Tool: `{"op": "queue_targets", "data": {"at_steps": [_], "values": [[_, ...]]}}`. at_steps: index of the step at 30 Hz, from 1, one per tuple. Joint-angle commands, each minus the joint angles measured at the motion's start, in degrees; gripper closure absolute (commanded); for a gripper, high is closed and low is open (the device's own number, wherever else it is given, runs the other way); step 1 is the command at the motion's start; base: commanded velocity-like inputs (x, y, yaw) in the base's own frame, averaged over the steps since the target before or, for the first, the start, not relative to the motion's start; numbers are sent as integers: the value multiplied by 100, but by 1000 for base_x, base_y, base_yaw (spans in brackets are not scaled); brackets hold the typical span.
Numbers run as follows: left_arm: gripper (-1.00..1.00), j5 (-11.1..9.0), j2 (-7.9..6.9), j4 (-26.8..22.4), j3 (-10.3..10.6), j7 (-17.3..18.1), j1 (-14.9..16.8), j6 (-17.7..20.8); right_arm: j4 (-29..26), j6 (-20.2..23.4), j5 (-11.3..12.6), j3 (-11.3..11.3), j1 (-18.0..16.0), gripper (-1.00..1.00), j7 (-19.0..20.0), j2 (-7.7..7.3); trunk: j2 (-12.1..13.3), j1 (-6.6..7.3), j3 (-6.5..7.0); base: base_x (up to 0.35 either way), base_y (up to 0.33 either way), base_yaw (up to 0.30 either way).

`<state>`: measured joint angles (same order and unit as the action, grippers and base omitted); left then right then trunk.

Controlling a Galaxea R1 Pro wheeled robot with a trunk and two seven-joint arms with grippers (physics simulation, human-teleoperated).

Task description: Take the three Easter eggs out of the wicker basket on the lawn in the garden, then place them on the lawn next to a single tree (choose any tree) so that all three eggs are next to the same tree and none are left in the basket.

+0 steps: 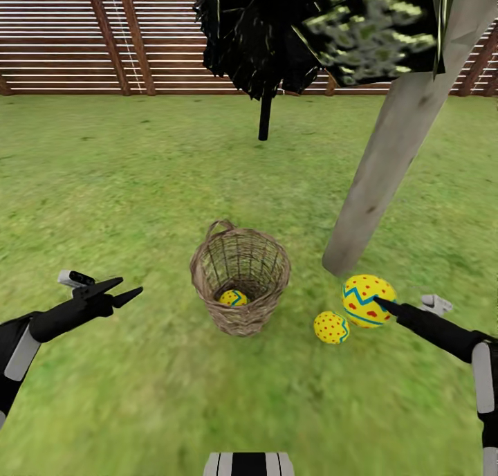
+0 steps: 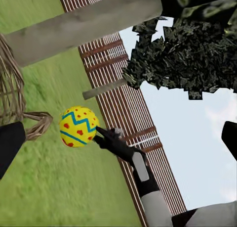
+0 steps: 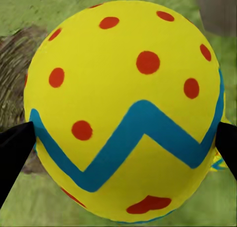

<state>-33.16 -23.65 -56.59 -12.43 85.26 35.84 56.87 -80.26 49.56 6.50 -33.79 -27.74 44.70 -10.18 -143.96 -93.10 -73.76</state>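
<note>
Green lawn (image 1: 138, 185) in the head view carries the wicker basket (image 1: 240, 282) with one egg inside (image 1: 234, 297), another egg (image 1: 331, 327) lying by the tree (image 1: 387, 158), and the left end effector (image 1: 128, 289) open. From the left wrist, the right end effector (image 2: 98, 131) holds the third egg (image 2: 78, 126) aloft beside the trunk. Its own wrist view shows dark fingers (image 3: 15, 148) clamping that egg's flanks, so a high release could roll it away.

The lawn (image 1: 124, 185) is carrying the wicker basket (image 1: 240, 277), which is standing upright on the grass. Just beside the basket, toward the leaning grey trunk, one Easter egg (image 1: 331, 327) is lying on the grass. That tree (image 1: 387, 158) is rising out of the lawn near the basket, and a thin black-trunked tree (image 1: 263, 113) is standing farther behind it.
</note>
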Motion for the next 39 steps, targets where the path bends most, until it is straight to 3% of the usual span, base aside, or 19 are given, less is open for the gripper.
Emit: {"op": "queue_targets", "data": {"at_steps": [1,2,3,5,8,12,14,18,24,27,29,31,34,39], "values": [[-100,-6,2,2,12,14,2,61,19,-160,-56,11,-4,100,-180,0,-2,1,-4,-1,-16,0],[-100,-6,31,1,18,11,2,61,79,-457,-275,61,-4,100,-506,13,-2,1,-4,-44,-107,7],[-100,-7,104,-11,15,9,2,57,127,-693,-501,238,-4,100,-896,93,-2,1,-4,-75,-223,126],[-100,-7,204,-43,13,7,2,56,135,-873,-700,711,-4,100,-1664,188,-2,1,-4,-74,-290,231],[-100,-10,239,-68,13,8,2,60,136,-1198,-733,1058,-4,100,-2902,249,-2,1,-4,-19,-325,283],[-100,-13,431,-99,13,8,2,61,513,-1634,-724,2066,-7,100,-4293,273,-2,1,-4,-1,-332,292],[-100,-15,474,-162,13,10,-3,61,698,-1662,-707,2214,-17,100,-4703,292,-2,1,-4,0,-333,293],[-100,-15,484,-223,13,16,-23,61,956,-1670,-699,2253,-47,100,-4842,299,-2,1,-4,0,-333,293],[-100,-23,484,-207,4,17,-60,69,2190,-2185,-726,2261,-359,100,-4861,297,-2,1,-4,0,-169,293],[-100,-24,486,-224,6,25,-64,62,3605,-3016,-744,2256,-855,100,-4865,290,-2,1,-4,0,-5,293],[-100,-20,487,-242,12,82,-63,61,4744,-3877,-754,2255,-1309,100,-4895,278,-2,1,-4,0,-1,283],[-100,-22,485,-240,11,100,-63,63,5287,-4584,-762,2255,-1506,100,-5151,272,-2,1,-4,0,0,107],[-100,-23,485,-238,5,104,-64,72,5442,-5207,-751,2254,-1563,100,-5887,249,-2,1,-4,0,0,16],[-100,-24,480,-252,-19,105,-60,96,5279,-5246,-759,2254,-1570,100,-6031,247,-4,-4,-48,0,0,0]]}}
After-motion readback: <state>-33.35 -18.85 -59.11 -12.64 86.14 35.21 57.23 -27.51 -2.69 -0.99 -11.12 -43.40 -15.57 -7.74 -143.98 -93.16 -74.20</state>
